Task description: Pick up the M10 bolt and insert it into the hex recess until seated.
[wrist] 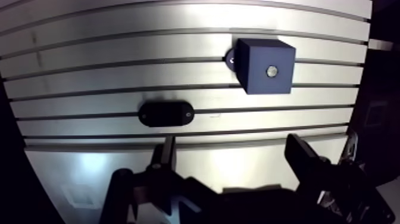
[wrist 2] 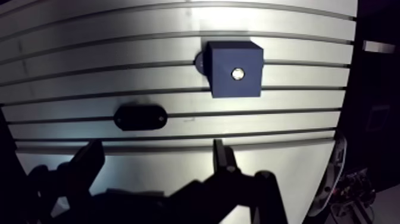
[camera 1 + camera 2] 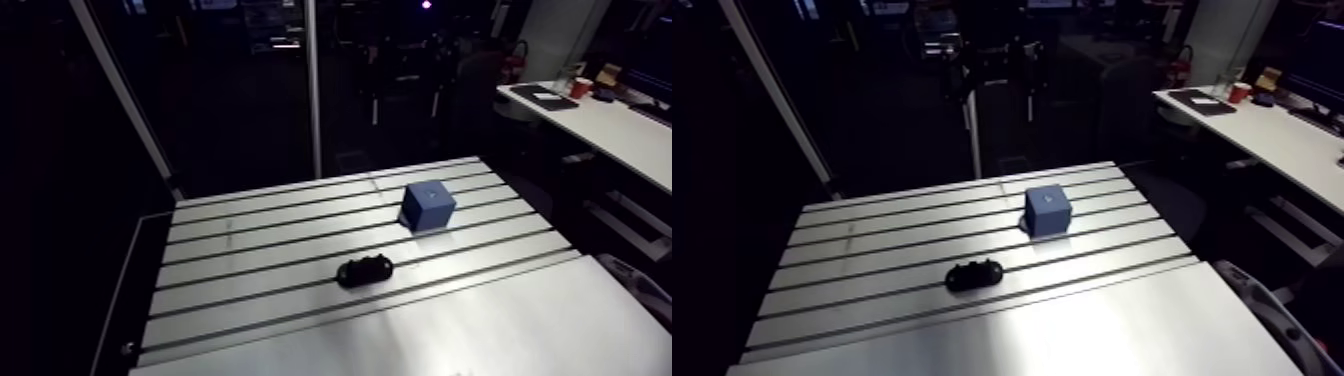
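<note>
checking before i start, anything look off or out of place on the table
Nothing spilled or tipped. One oddity: no loose bolt shows on the table; the only metal glint sits in the top of the blue block. The pincer is open and empty.

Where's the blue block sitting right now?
Arm view: the blue block stands far right on the table, beyond the black oval piece and apart from it. Wrist view: ahead of the open gripper.
</note>
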Motion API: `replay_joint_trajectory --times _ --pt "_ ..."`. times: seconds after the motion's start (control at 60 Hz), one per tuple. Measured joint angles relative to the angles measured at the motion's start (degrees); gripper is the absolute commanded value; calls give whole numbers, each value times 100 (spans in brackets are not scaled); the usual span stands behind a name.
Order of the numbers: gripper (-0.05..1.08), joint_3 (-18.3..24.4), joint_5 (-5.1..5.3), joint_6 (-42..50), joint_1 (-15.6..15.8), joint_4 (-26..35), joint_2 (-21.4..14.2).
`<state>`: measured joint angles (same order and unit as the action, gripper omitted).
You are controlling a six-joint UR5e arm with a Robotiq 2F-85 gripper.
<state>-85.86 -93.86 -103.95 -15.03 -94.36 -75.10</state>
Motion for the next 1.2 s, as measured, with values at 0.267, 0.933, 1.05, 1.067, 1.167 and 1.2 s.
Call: replay_joint_trajectory --times 0.267,0.933,1.05,1.067,1.167,1.2 --pt "1 251 6 309 398 288 -121" --pt "1 631 143 819 1190 943 -742" --pt "1 606 171 847 1263 1010 -876" --pt "1 603 174 847 1268 1015 -885" --pt "1 582 179 845 1287 1034 -923" --pt "1 575 179 843 1290 1037 -929"
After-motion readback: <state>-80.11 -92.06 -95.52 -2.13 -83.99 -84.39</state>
